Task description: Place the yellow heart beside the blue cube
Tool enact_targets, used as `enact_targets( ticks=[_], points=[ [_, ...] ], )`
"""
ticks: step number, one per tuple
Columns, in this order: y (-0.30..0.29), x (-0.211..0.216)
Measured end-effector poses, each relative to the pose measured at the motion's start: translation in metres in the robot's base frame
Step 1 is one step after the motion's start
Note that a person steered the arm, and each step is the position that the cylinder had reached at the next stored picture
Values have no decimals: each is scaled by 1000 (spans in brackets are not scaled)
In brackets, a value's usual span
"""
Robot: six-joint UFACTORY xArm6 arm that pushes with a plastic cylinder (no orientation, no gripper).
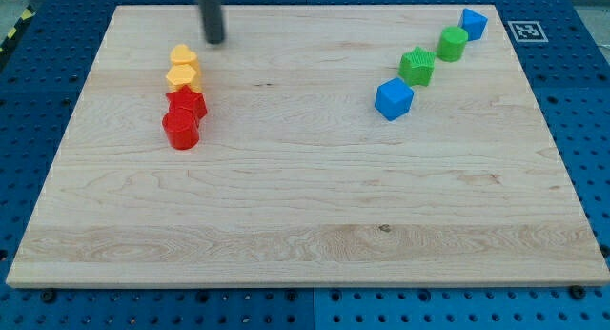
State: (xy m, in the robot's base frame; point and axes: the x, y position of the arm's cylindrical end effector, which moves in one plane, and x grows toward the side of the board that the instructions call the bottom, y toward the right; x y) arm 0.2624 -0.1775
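Note:
Two yellow blocks stand at the view's upper left, one (183, 55) just above the other (183, 78); the upper one is the heart. The blue cube (393, 98) sits right of centre, far from them. My tip (215, 40) is on the board just above and to the right of the upper yellow block, a small gap away, touching no block. The rod runs up out of the view's top.
Two red blocks (187, 104) (180, 130) continue the column below the yellow ones. A green star (416, 66), a green cylinder (452, 44) and a second blue block (474, 23) run diagonally up-right from the blue cube. The wooden board (305, 225) lies on a blue pegboard.

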Motion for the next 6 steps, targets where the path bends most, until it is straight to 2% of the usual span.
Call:
enact_targets(
  ticks=[1, 2, 4, 6],
  points=[
    [-93, -1],
    [-103, 0],
    [-60, 27],
    [13, 31]
  ],
)
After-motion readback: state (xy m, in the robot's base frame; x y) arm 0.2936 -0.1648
